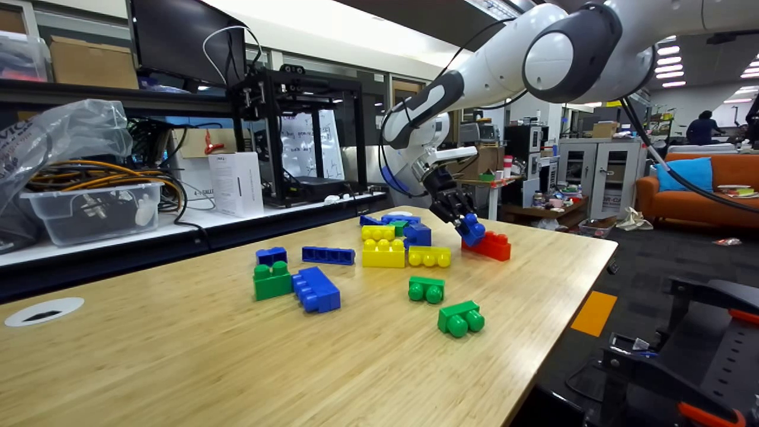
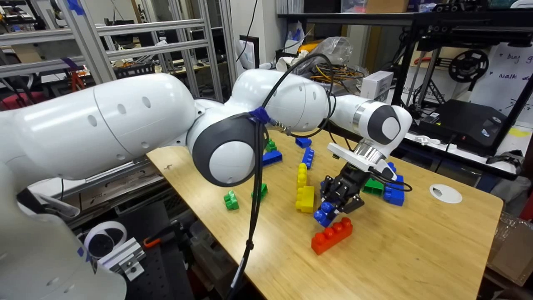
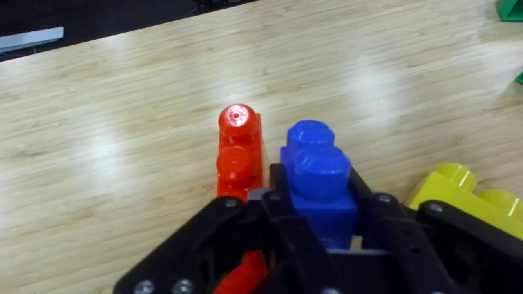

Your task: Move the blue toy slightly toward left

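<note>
The blue toy (image 2: 325, 214) is held in the gripper (image 3: 318, 176), tilted in both exterior views. The fingers (image 3: 279, 177) bear on opposite sides of the toy and pinch it. In an exterior view, the red brick (image 2: 332, 237) lies on the table (image 2: 395, 250), just to the near side of the toy. In the wrist view, the red brick is on the left, a yellow brick (image 3: 466, 200) on the right. Toy-to-table contact cannot be determined.

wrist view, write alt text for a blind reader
The black tool holds a blue brick. A partly hidden red brick lies to its left on the wooden table, a yellow brick to its right, and green pieces show at the right edge.
</note>
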